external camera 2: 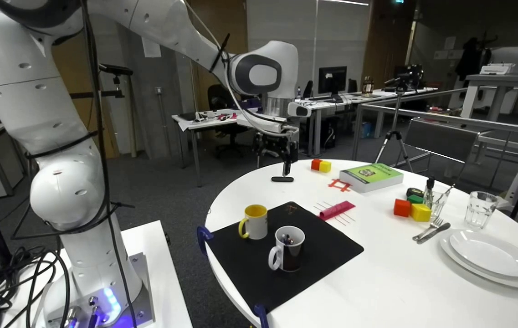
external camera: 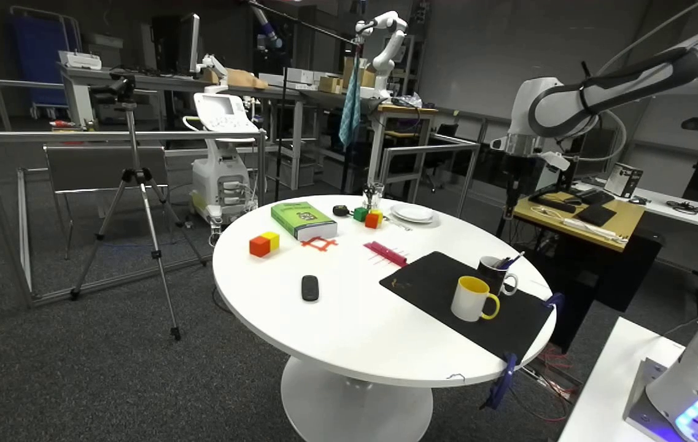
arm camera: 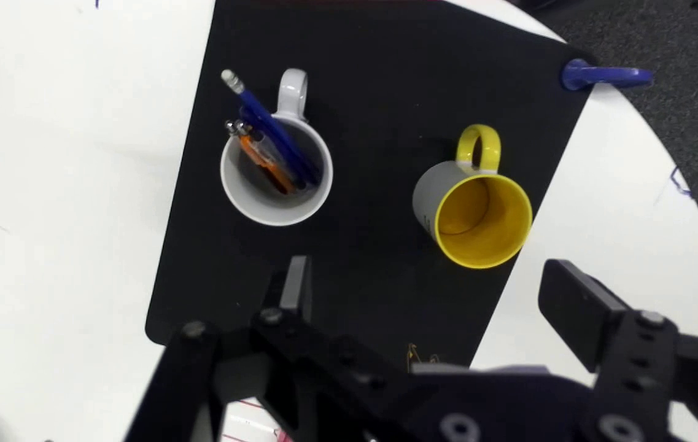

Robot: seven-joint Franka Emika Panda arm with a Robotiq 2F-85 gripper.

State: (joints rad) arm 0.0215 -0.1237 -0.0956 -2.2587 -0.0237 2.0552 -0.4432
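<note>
Currently the pincer [arm camera: 432, 288] stands wide and empty, its height hard to judge; an off-centre descent could topple the yellow-handled mug [arm camera: 480, 221] or the pen-filled mug [arm camera: 263, 205], both upright on the black mat [arm camera: 373, 178]

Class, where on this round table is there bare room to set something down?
Free: the white tabletop between the black mat and the stacked plates; another patch between the mat and the small black object; a strip of mat between the pen mug and yellow-lined mug. Crowded: red cube, yellow cube and green cube, bunched beside a glass.
</note>
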